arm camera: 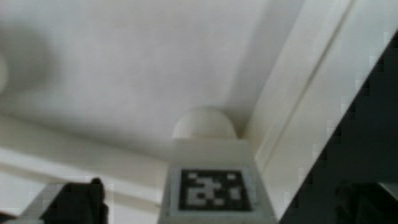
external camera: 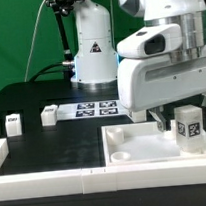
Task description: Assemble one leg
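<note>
A leg (external camera: 187, 125), a small white block with a black-and-white tag, stands upright on the large white tray-like piece (external camera: 145, 156) near the exterior view's right. My gripper (external camera: 172, 116) hangs over it. In the wrist view the leg (arm camera: 214, 189) sits between my fingers. Two dark fingers show with a gap between each and the leg, so the gripper (arm camera: 222, 208) is open. A rounded socket (arm camera: 205, 122) lies just beyond the leg. Two more legs (external camera: 12, 121) (external camera: 49, 114) rest on the black table at the exterior view's left.
The marker board (external camera: 96, 108) lies flat on the table in front of the arm's base (external camera: 93, 54). The tray piece has corner sockets (external camera: 116, 138) and a raised rim (external camera: 57, 178). A white edge piece (external camera: 0, 151) sits at the exterior view's left.
</note>
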{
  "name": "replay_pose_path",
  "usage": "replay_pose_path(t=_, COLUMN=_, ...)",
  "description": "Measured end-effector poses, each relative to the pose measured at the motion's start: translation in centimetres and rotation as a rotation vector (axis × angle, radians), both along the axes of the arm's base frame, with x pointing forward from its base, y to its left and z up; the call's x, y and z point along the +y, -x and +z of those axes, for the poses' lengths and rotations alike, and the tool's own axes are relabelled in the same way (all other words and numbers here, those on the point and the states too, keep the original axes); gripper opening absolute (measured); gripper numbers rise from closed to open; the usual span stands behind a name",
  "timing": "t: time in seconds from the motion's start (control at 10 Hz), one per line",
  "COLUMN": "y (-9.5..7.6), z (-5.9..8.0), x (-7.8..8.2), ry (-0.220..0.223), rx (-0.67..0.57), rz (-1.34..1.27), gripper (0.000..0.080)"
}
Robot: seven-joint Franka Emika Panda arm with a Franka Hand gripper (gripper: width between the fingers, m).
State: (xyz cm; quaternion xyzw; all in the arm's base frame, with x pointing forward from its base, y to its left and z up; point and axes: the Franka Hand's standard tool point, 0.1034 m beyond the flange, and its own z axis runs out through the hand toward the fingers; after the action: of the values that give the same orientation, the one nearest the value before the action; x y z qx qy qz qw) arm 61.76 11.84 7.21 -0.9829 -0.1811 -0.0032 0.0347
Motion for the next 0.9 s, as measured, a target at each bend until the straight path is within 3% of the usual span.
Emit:
replay_pose_path(t=0.4, y=-0.82, z=0.48, x=0.27, ry=-0.004, rx=-0.015, rz=0.001, gripper=0.0649)
replay_pose_path(t=0.5, y=-0.8, z=0.46, x=0.27, ry=-0.004, rx=-0.014, rz=0.001, gripper=0.0547)
replay_pose_path(t=0.6, y=-0.8, z=0.46, x=0.27, ry=-0.004, rx=-0.014, rz=0.001, gripper=0.0547)
replay_pose_path(t=0.7, y=-0.81, z=0.45, x=0.25, ry=-0.004, rx=-0.015, rz=0.001, gripper=0.0358)
replay_pose_path(t=0.8, y=-0.82, z=0.41, x=0.09, ry=-0.003, rx=-0.014, rz=-0.001, gripper=0.0291)
replay_pose_path(t=0.9, y=-0.82, z=0.41, x=0.09, ry=-0.003, rx=-0.014, rz=-0.006, gripper=0.0291)
